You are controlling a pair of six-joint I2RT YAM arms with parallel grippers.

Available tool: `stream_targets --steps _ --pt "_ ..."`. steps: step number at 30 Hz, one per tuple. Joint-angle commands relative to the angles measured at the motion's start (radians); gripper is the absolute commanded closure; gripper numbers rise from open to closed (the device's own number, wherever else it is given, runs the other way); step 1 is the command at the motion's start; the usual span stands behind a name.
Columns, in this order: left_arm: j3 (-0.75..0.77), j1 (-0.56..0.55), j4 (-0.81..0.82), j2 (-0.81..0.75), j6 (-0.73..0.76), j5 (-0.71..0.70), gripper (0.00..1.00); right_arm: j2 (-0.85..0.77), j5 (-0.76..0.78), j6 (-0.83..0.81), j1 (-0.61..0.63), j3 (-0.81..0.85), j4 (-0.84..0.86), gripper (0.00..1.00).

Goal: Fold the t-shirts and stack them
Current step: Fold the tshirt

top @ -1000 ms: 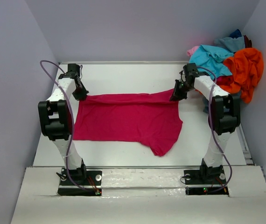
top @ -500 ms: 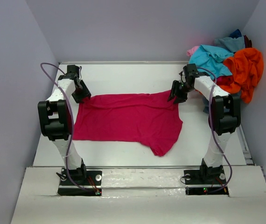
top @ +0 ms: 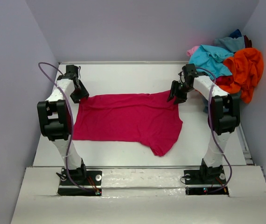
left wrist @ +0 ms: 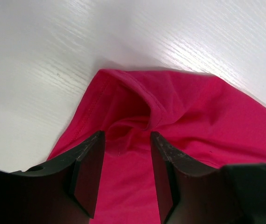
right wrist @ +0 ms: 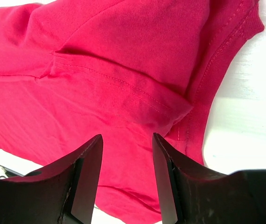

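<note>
- Your left hand [top: 80, 94] sits at the far left corner of the crimson t-shirt [top: 128, 119]. Its fingers [left wrist: 88, 168] are apart and nothing is clamped between them.
- In the left wrist view, that corner of the cloth is bunched into a raised, curled fold just ahead of the fingertips. Flatter cloth runs under the gap between them. You cannot tell whether the tips touch the fabric.
- The crimson t-shirt lies spread on the white worktop [top: 123, 74] between your two arms. Its far edge runs from one hand to the other, and one sleeve juts out at the near right.
- Your right hand [top: 177, 92] is at the far right corner of the same shirt, fingers parted and gripping nothing.
- In the right wrist view, a stitched hem fold lies just beyond the fingertips, with red cloth under the gap and bare worktop to the right.
- Past your right arm, the heap of other t-shirts [top: 226, 58] fills the far right corner. The turquoise shirt [top: 210, 58] is nearest the hand, the orange shirt [top: 247, 70] hangs to its right, the pink shirt [top: 193, 50] peeks out at the left, and the dark blue shirt [top: 236, 33] is on top.
</note>
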Motion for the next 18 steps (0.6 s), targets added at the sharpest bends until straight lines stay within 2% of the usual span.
stream_targets --steps 1,5,9,18 --pt "0.024 0.023 -0.029 -0.091 -0.025 -0.053 0.46 0.005 0.003 -0.002 0.008 0.048 -0.007 0.47" --pt "0.006 0.024 -0.023 -0.137 -0.036 -0.058 0.46 0.028 -0.001 -0.003 0.008 0.076 -0.016 0.47" --pt "0.016 0.024 -0.024 -0.112 -0.024 -0.025 0.46 0.049 -0.014 0.004 0.008 0.108 -0.018 0.47" --pt "0.041 0.014 -0.013 -0.052 0.035 0.142 0.50 0.071 -0.009 0.001 0.008 0.147 -0.033 0.47"
